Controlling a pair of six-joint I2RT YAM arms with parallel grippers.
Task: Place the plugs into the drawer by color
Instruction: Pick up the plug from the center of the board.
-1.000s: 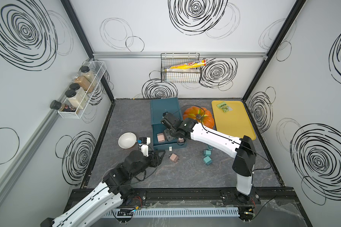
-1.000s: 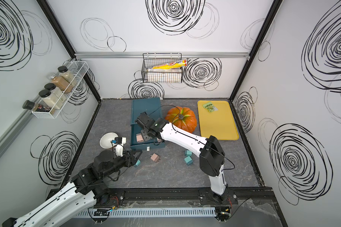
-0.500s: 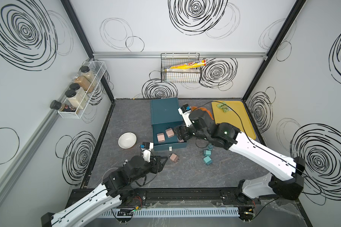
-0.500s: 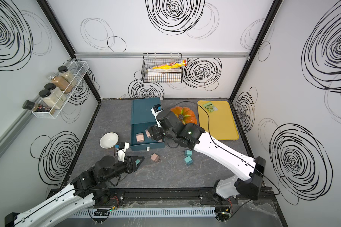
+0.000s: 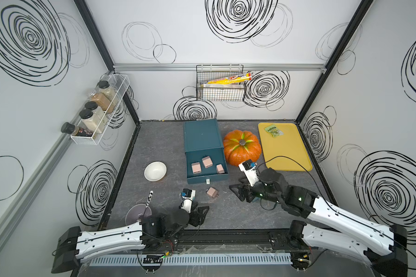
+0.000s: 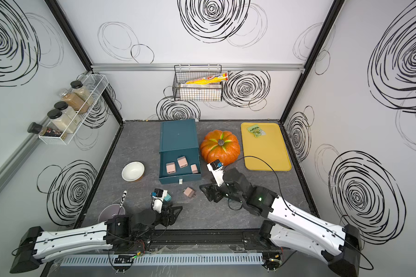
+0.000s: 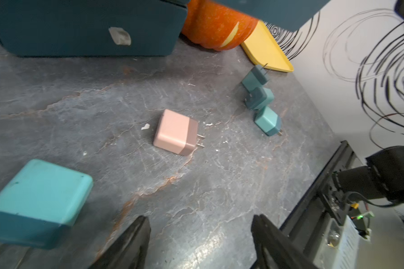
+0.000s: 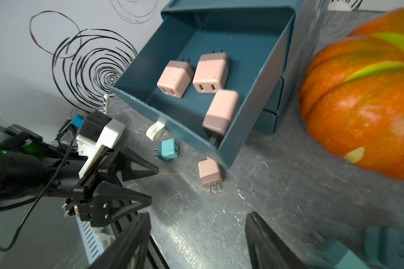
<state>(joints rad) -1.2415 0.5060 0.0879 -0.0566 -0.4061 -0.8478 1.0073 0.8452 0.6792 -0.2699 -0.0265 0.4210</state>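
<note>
**Chest and plugs.** Both top views show the chest (image 5: 202,136) with its upper drawer (image 5: 202,178) pulled out. We count three pink plugs (image 5: 207,161) lying apart on its floor. The lower drawers (image 8: 269,116) are closed.

A fourth pink plug (image 5: 212,192) lies on the table (image 5: 159,144) just in front of the open drawer. One teal plug (image 6: 168,197) lies near it, beside the left wrist camera. Three more teal plugs (image 7: 259,97) form a touching row on the table toward the tray (image 5: 286,153), hidden under the right arm in the top views.

**Other containers.** The tray carries a green packet (image 5: 273,130). The wall basket (image 5: 220,94) holds a yellow box (image 5: 228,79), and the rack (image 5: 85,140) holds jars (image 5: 91,121). A white bowl (image 5: 155,170) stands left of the drawer and the pumpkin (image 5: 241,147) right of it.

**Grippers.** The left gripper (image 7: 198,217) is spread wide with nothing between its jaws, low over the table near the front rail. The right gripper (image 8: 197,215) is likewise spread and holds nothing, beside the teal row.
</note>
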